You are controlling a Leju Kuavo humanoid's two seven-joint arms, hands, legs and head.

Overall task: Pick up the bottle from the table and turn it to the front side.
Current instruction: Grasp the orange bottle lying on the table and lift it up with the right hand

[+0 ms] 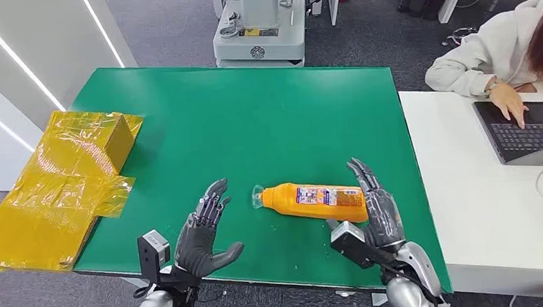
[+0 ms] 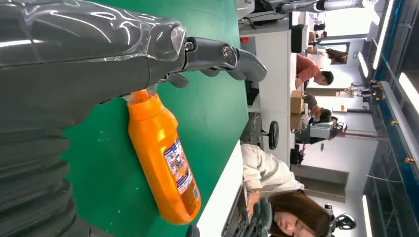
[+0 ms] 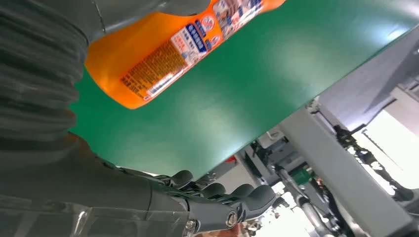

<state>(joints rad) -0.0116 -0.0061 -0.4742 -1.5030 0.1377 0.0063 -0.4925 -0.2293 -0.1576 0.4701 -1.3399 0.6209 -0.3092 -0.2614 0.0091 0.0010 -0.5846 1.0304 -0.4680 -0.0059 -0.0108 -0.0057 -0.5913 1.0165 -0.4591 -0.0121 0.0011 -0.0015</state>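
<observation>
An orange bottle (image 1: 311, 201) with a printed label and a clear cap lies on its side on the green table (image 1: 253, 120), cap pointing left. My left hand (image 1: 204, 231) stands open left of the cap, well above the table. At the bottle's base my right hand (image 1: 377, 203) is also open, fingers straight, well above it. The left wrist view has the bottle (image 2: 163, 158) lying beyond my left hand (image 2: 89, 54). In the right wrist view the bottle's base end (image 3: 163, 54) shows next to my right hand (image 3: 148, 197).
A yellow-wrapped box (image 1: 62, 183) sits at the table's left edge. To the right stands a white desk (image 1: 485, 206) where a person (image 1: 506, 53) types on a laptop (image 1: 527, 132). A grey machine base (image 1: 258, 29) is behind the table.
</observation>
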